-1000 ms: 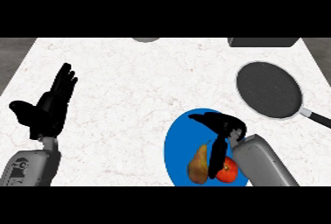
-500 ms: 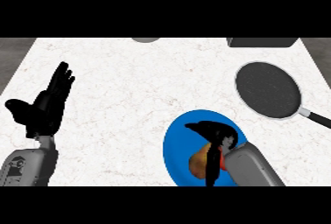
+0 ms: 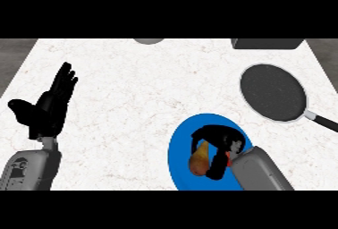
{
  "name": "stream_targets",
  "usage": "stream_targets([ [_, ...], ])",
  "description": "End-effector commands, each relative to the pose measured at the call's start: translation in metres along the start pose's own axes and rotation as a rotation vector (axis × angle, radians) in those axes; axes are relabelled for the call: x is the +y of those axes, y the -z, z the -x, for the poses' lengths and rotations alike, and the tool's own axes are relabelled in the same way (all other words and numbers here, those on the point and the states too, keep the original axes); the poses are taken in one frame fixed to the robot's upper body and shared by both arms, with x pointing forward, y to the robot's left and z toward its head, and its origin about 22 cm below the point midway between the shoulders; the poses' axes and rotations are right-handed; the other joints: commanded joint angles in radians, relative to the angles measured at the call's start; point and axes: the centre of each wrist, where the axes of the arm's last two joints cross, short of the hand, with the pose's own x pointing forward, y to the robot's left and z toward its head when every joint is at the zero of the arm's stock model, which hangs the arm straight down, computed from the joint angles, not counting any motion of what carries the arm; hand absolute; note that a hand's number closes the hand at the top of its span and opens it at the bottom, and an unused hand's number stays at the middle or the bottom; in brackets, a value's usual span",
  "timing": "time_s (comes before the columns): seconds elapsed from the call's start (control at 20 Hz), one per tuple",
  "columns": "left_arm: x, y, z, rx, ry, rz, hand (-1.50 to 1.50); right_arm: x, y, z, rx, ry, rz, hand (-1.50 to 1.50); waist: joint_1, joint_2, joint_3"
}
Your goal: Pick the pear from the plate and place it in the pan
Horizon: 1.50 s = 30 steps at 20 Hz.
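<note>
A yellow-orange pear (image 3: 197, 160) lies on the blue plate (image 3: 182, 143) near the counter's front edge. My right hand (image 3: 221, 141) sits over the plate with its fingers and thumb curled round the pear, hiding the pear's right side. The dark round pan (image 3: 272, 91) lies at the right, its handle pointing toward the lower right, apart from the plate. At the left my left hand (image 3: 49, 105) rests open, fingers up, over the counter.
A grey round object (image 3: 149, 40) shows at the counter's far edge, and a dark box-like object (image 3: 267, 43) stands at the far right corner. White marbled counter spreads between the left hand and the plate.
My right hand has drawn back toward the plate's front and closed its fingers round the pear. The left hand has stayed put.
</note>
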Motion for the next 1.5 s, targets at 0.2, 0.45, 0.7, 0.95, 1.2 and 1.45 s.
stream_targets([
  [0.2, -0.009, -0.009, -0.006, -0.016, 0.009, -0.022, 0.00, 0.020, 0.015, -0.007, -0.028, -0.019, -0.022, 1.50, 0.002, 0.009, 0.005],
  [0.45, 0.003, -0.011, -0.004, 0.005, -0.012, 0.009, 0.00, 0.005, 0.008, -0.034, 0.101, 0.043, 0.284, 1.50, 0.006, 0.008, 0.005],
  [0.7, -0.010, -0.004, 0.000, -0.007, 0.005, 0.016, 0.00, -0.011, 0.003, -0.077, 0.331, 0.049, 0.713, 1.50, 0.021, 0.006, 0.004],
  [0.95, -0.016, -0.002, 0.004, -0.012, 0.007, 0.027, 0.00, -0.024, -0.006, -0.120, 0.333, 0.010, 1.100, 1.50, 0.031, 0.012, 0.004],
  [1.2, -0.008, -0.003, -0.003, 0.006, -0.007, 0.032, 0.00, -0.050, -0.025, -0.138, 0.338, 0.118, 1.287, 1.50, 0.017, 0.008, 0.005],
  [1.45, 0.018, -0.001, 0.007, -0.005, -0.001, -0.014, 0.00, -0.063, -0.026, -0.115, 0.356, 0.164, 1.414, 1.50, 0.000, 0.010, 0.005],
])
